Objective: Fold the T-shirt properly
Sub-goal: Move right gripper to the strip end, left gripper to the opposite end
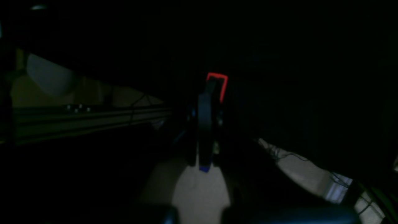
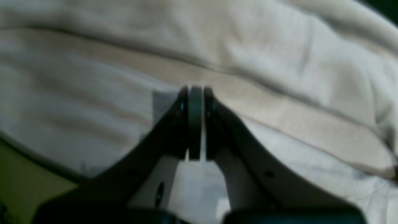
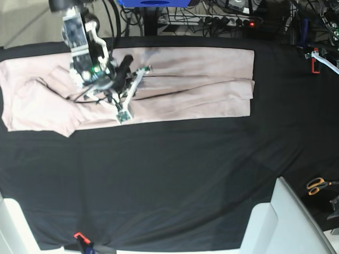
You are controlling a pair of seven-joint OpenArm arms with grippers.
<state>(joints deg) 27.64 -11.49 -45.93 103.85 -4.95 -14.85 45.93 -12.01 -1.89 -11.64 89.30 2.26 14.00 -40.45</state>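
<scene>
While black cloth (image 3: 175, 185) spreads wide, T-shirt (image 3: 196, 84) hugs its far edge.

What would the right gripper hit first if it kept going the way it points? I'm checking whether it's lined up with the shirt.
The T-shirt: the right gripper, jaws shut, points at its pink folds, probably at a seam band, though depth is unclear.
</scene>
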